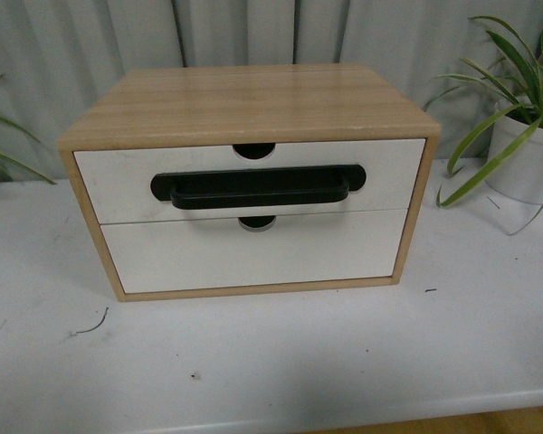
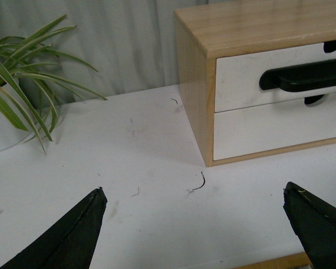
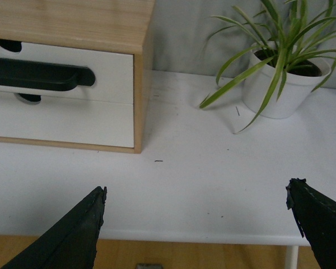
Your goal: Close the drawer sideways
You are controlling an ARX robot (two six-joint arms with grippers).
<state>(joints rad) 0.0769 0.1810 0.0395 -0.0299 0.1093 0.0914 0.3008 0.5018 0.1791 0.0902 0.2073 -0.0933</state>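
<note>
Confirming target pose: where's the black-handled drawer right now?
Front view, centre: the drawer sits in the top slot of the wooden cabinet, directly above the plain lower drawer front, with the potted plant off to its right.

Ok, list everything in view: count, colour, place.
cabinet: one, light wood, middle of the table
drawer: one, white front with black bar handle, upper slot, looks flush with the cabinet
lower drawer front: one, plain white, no handle, directly below
right plant: one, green leaves in a white pot, right of the cabinet
left plant: one, green leaves in a white pot, left of the cabinet
table: one, white, under everything
backdrop: one, grey, behind the cabinet
scraps: a few, dark, scattered on the table
left gripper: one, black, open, empty
right gripper: one, black, open, empty
</note>
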